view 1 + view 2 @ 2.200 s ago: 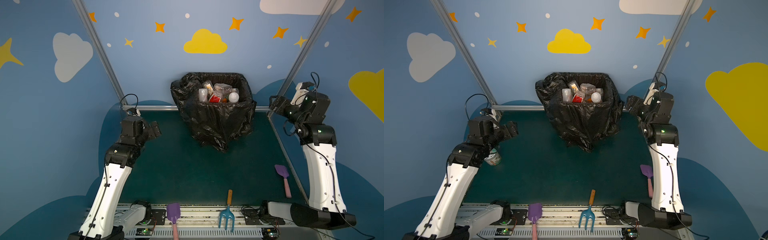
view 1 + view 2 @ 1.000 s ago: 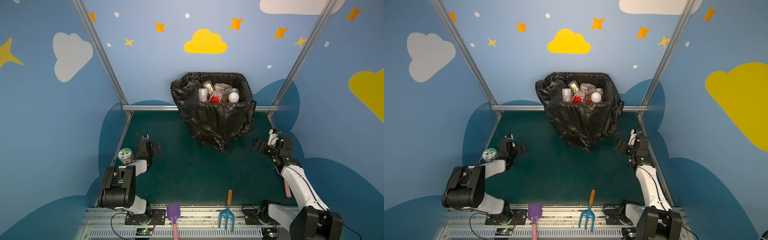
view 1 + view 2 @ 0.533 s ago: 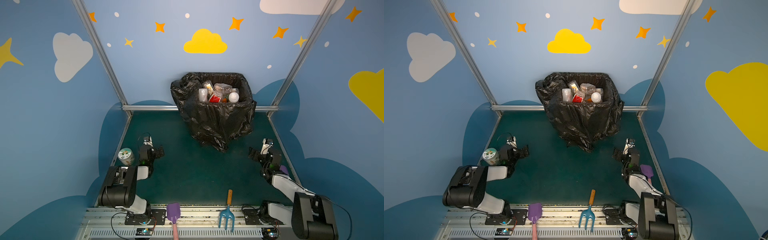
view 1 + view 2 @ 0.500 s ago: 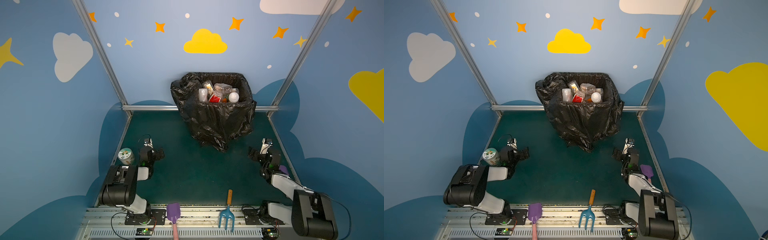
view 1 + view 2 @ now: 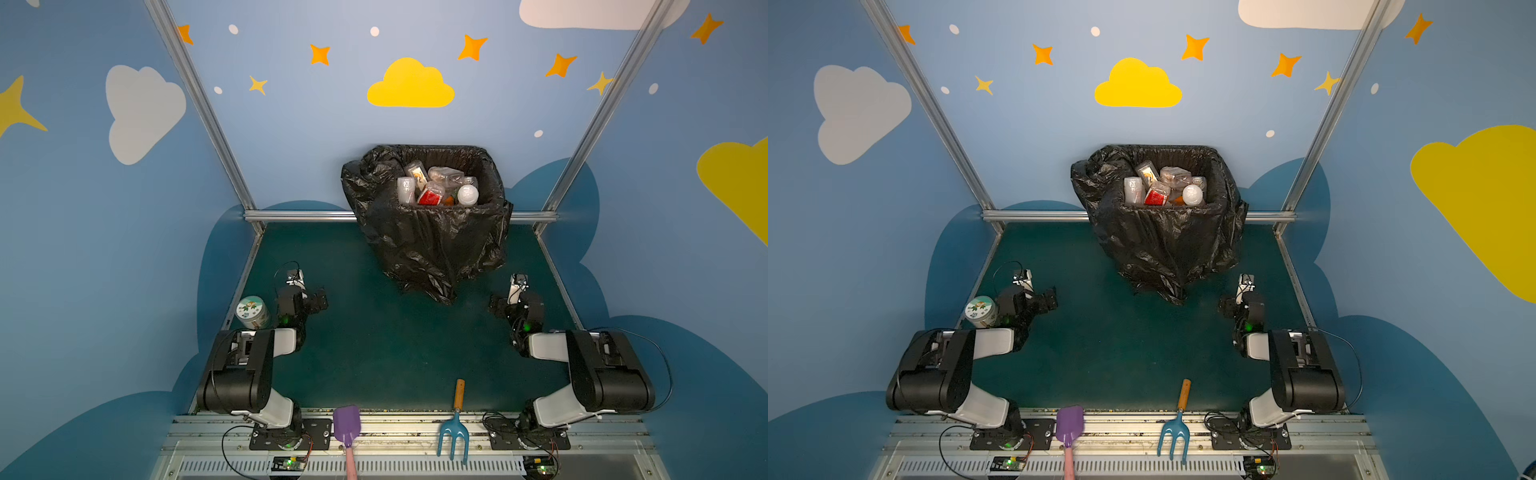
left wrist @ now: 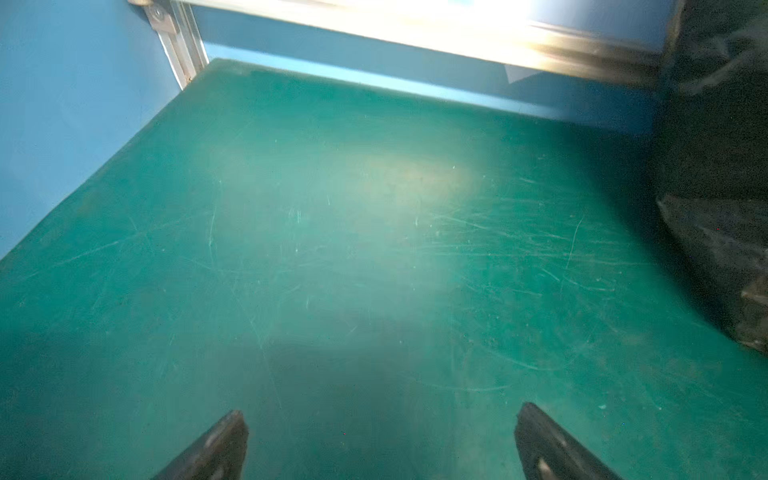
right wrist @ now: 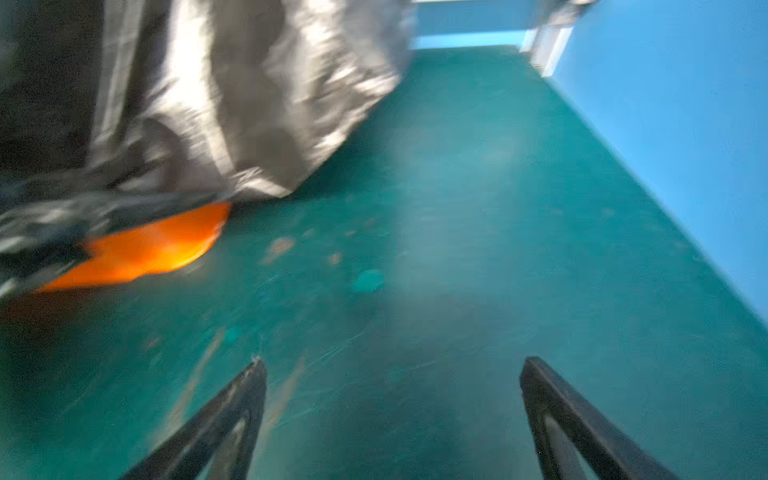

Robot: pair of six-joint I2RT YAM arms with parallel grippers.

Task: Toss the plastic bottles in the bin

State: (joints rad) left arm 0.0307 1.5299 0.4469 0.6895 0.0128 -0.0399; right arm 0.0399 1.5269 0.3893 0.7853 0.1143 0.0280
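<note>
Both grippers are spread wide and hold nothing. The left gripper sits low near the table's left edge. In its wrist view the dark fingertips stand far apart with only scratched green table between them. The right gripper sits low near the right edge, and its fingertips are equally far apart over bare table. Whether either one touches the surface cannot be told.

A round jar with a green and white lid stands just beside the left arm at the left edge. The bin, lined with a crinkled black bag, stands at the middle of the back edge, well apart from both grippers. The plastic bottles lie heaped inside it, up to its rim. In the right wrist view a blurred orange shape shows under the bag's hem. A purple shovel and a blue rake lie across the front edge.
</note>
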